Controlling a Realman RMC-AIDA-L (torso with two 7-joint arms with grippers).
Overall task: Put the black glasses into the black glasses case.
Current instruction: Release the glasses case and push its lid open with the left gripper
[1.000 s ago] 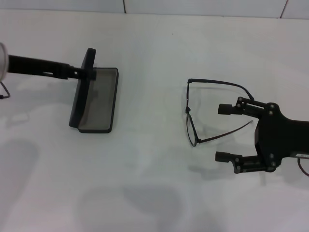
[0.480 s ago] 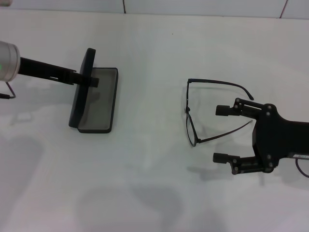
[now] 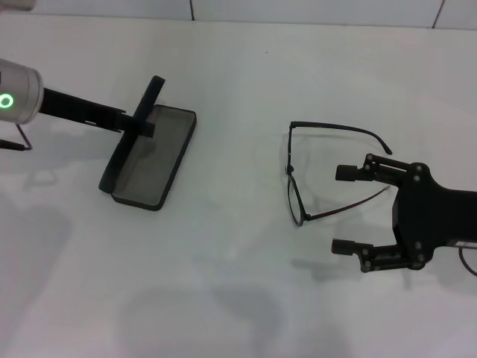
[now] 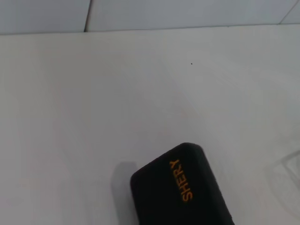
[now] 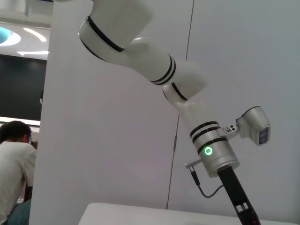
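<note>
The black glasses case [image 3: 149, 165] lies open at the table's left, grey lining up, its lid [image 3: 136, 133] standing upright. My left gripper [image 3: 141, 123] is closing on the lid's top edge. The lid with its orange logo [image 4: 182, 180] fills the bottom of the left wrist view. The black glasses [image 3: 298, 179] lie unfolded right of centre, temple arms pointing right. My right gripper [image 3: 344, 209] is open just right of them. The end of the near temple arm [image 3: 376, 194] lies between its fingers; it holds nothing.
The white table [image 3: 238, 283] meets a white wall at the back. A cable loop [image 3: 19, 142] hangs by the left wrist. The right wrist view shows my left arm [image 5: 206, 140], the wall and a person [image 5: 14, 164] far off.
My left arm has moved right with the lid, and the case has turned so its far end swung to the right. The right gripper and glasses have barely moved.
</note>
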